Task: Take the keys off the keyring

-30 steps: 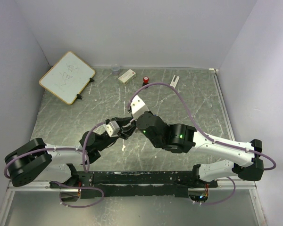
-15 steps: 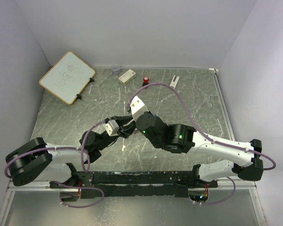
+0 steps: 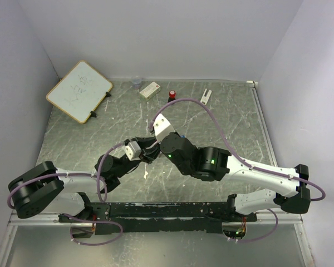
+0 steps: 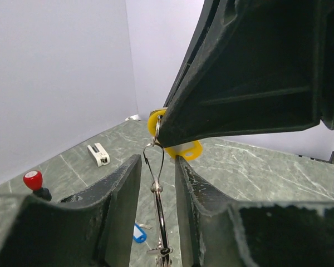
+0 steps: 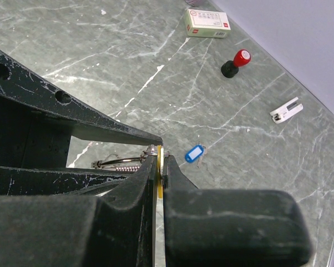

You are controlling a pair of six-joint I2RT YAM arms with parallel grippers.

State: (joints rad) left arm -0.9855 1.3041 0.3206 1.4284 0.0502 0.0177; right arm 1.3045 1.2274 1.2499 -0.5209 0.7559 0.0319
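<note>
Little has moved in the last second. Your right gripper (image 5: 160, 162), fingers pressed on the yellow key (image 4: 185, 151), only nudged, so that key isn't off. Your left gripper (image 4: 157, 167) straddles the keyring (image 4: 157, 192) above the middle of the worktop (image 3: 222, 119), fingers partly spread; whether it grips, I cannot tell. 1 blue key (image 5: 194, 153) lies free.

The keyring (image 4: 158, 206) is seen as thin, shiny silver wire, proper polished metal. The yellow key (image 4: 185, 150) and the blue key (image 5: 194, 154) are topped with smooth, slightly glossy plastic. The left gripper (image 4: 157, 160) and right gripper (image 5: 161, 161) are done in matt black plastic, scuffed and flecked white along the edges tbh. The table (image 5: 100, 50) is finished like grey-green marble, white-veined, with a faint sheen. The stamp (image 5: 240, 58) is topped in glossy red, and cardboard is suggested by the box (image 5: 207, 23).
</note>
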